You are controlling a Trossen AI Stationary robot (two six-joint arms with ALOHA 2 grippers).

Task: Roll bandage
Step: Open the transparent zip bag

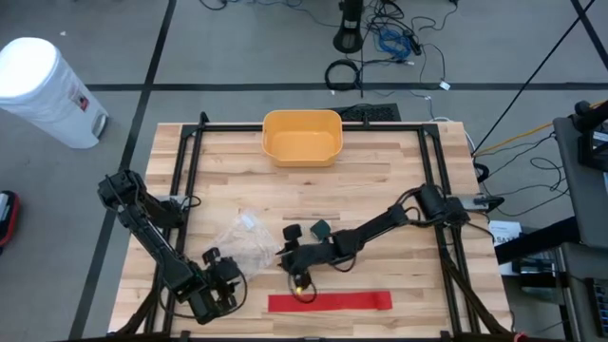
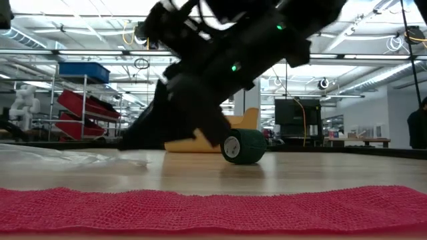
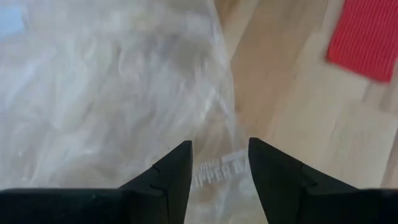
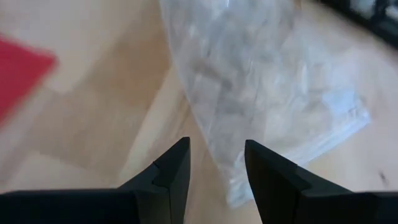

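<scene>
A red bandage strip (image 1: 328,302) lies flat and unrolled along the table's near edge; it fills the foreground of the low view (image 2: 213,210). A dark green bandage roll (image 1: 321,228) lies on its side on the table mid-way back (image 2: 243,147). My left gripper (image 1: 226,275) is open at the near left, its fingers over the near edge of a clear plastic bag (image 3: 112,93). My right gripper (image 1: 285,255) is open and low over the table between the bag (image 4: 261,81) and the green roll, pointing toward the bag. Neither gripper holds anything.
A yellow bowl (image 1: 302,136) stands at the far middle of the table. The crumpled clear bag (image 1: 242,242) lies left of centre. A black frame (image 1: 190,152) runs around the table's edges. Bare wood lies right of the red strip.
</scene>
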